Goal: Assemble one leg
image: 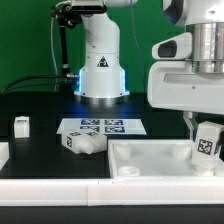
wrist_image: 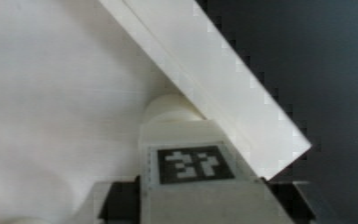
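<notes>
My gripper [image: 207,140] is at the exterior view's right, shut on a white leg [image: 207,141] with a black-and-white tag, held upright just above the near right corner of the large flat white piece [image: 150,157]. In the wrist view the leg [wrist_image: 194,160] fills the space between my dark fingers [wrist_image: 123,200], its tag facing the camera, with the white piece's raised rim [wrist_image: 211,70] running diagonally behind it. Another leg [image: 82,143] lies on its side on the black table, and a third [image: 21,126] stands at the exterior view's left.
The marker board [image: 103,127] lies flat on the table in front of the robot base [image: 100,70]. A white ledge [image: 100,190] runs along the table's near edge. A white part [image: 3,152] sits at the far left edge.
</notes>
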You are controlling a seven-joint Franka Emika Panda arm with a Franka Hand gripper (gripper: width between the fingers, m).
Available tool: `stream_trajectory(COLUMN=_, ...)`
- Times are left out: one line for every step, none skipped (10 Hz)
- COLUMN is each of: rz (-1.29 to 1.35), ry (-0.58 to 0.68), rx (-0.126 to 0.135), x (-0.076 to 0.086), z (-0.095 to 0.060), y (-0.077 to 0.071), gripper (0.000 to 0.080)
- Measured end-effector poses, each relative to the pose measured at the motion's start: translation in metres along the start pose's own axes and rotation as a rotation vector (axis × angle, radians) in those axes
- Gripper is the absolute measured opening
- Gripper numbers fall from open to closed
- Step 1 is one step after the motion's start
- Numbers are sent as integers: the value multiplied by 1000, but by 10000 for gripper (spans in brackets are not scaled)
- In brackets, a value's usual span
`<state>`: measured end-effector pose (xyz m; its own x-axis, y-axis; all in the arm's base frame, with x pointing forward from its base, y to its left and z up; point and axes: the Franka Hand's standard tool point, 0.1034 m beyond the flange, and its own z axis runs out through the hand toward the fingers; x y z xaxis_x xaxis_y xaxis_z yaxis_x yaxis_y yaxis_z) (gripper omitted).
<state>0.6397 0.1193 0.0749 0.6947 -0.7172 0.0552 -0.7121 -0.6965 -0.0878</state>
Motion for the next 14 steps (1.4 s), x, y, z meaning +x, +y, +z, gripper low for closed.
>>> stream_trajectory(rz=92, ry=-6, rx=-4, x=3, z=-2, y=1, gripper=295)
stream_trajectory(rz=210, ry=-12, rx=3, x=6, z=0, y=4, gripper=295)
stream_trajectory(rz=347, ry=-22, rx=11, x=9, z=1, y=6, gripper=294)
stream_trajectory(rz=476, ry=-33, rx=14, x=9, z=1, y=7, gripper=294)
stream_trajectory(rz=608, ry=-51, rx=24, x=10, z=1, y=7, gripper=293)
stream_trajectory(rz=766, ry=-65, rx=37, x=9, z=2, y=5, gripper=293)
stream_trajectory(rz=938, ry=-68, rx=50, x=6, z=2, y=2, gripper=293)
stream_trajectory(rz=996, ry=-76, rx=59, x=6, z=2, y=2, gripper=293)
stream_trajectory(rz=980, ry=-75, rx=59, x=6, z=2, y=2, gripper=294)
stream_trajectory(rz=914, ry=-73, rx=56, x=6, z=2, y=2, gripper=294)
stream_trajectory(rz=786, ry=-72, rx=42, x=4, z=3, y=4, gripper=487)
stream_trajectory(rz=590, ry=-59, rx=46, x=6, z=3, y=5, gripper=487)
stream_trajectory(rz=414, ry=-52, rx=48, x=8, z=3, y=6, gripper=613)
stream_trajectory(rz=287, ry=-48, rx=47, x=5, z=3, y=6, gripper=638)
